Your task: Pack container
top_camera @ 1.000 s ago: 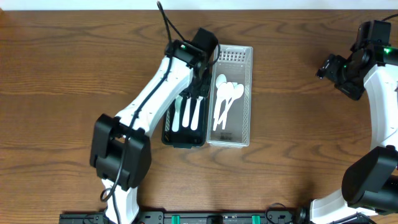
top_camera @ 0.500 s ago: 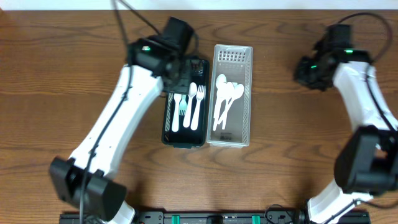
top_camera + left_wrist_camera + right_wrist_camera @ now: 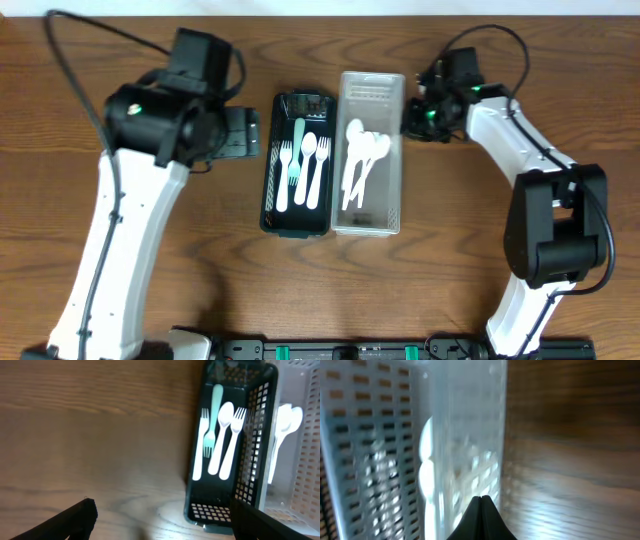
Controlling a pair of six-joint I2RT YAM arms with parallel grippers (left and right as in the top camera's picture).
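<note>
A black mesh basket (image 3: 296, 227) holds white forks, a white spoon and a pale green fork (image 3: 298, 150). Beside it on the right stands a clear perforated basket (image 3: 376, 215) with white spoons (image 3: 360, 160) in it. My left gripper (image 3: 248, 134) hovers just left of the black basket, open and empty. In the left wrist view the gripper (image 3: 162, 520) spans bare wood and the near corner of the black basket (image 3: 260, 435). My right gripper (image 3: 412, 118) is shut, empty, at the clear basket's right wall. The right wrist view shows that gripper (image 3: 481, 500) against the clear basket (image 3: 465, 435).
Both baskets sit side by side, touching, on a brown wooden table (image 3: 500, 250). Cables trail from both arms near the table's far edge. A black rail (image 3: 340, 350) runs along the front edge.
My left gripper has drawn back leftward out of the black basket and opened. My right arm has swung in from the far right to the clear basket's side and its gripper has shut.
</note>
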